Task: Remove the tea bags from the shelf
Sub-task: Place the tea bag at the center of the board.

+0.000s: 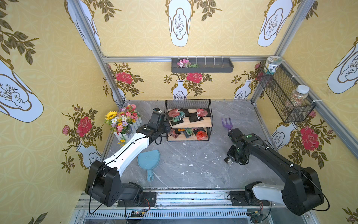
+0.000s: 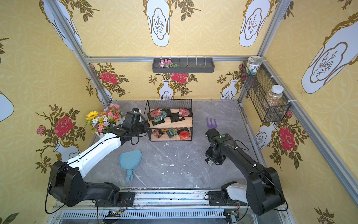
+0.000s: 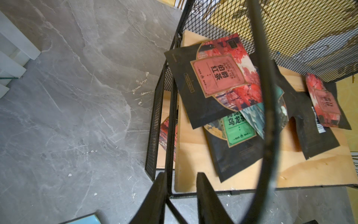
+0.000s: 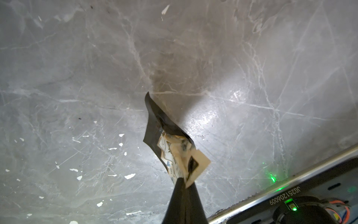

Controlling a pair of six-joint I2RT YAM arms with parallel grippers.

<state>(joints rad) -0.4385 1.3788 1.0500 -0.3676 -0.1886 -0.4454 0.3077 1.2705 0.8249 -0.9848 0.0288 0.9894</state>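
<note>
Tea bags [image 1: 175,114] lie flat in loose, overlapping heaps on both boards of the shelf [image 1: 188,100]. One more, the held bag [image 4: 170,135], hangs by a corner from the right fingers [image 4: 183,190]. These are closed tight on it over bare desk [image 4: 77,77], well apart from the shelf.

The left fingers [image 3: 205,195] are the nearer pair to the tea bags. They stand narrowly apart and empty, just outside the shelf's end, with its corner post [image 3: 170,155] in line with their gap. I cannot tell whether either finger touches the wire. The red bag [image 3: 219,73] lies ahead of them beyond that post, on top of its heap on the top board [image 3: 193,155]. It is squarish, so no long axis matters, and one edge overhangs the shelf's end. The green bag [image 3: 238,126] sits under it, closer to the fingers.

I judge the reach turns on clearing the post, by going over it or round it, before closing on the red bag.

Both top views show the arms' spacing, but the wrist hides the left fingers. The left wrist view alone shows gap and post, though a cable [image 3: 267,97] crosses the heap.
</note>
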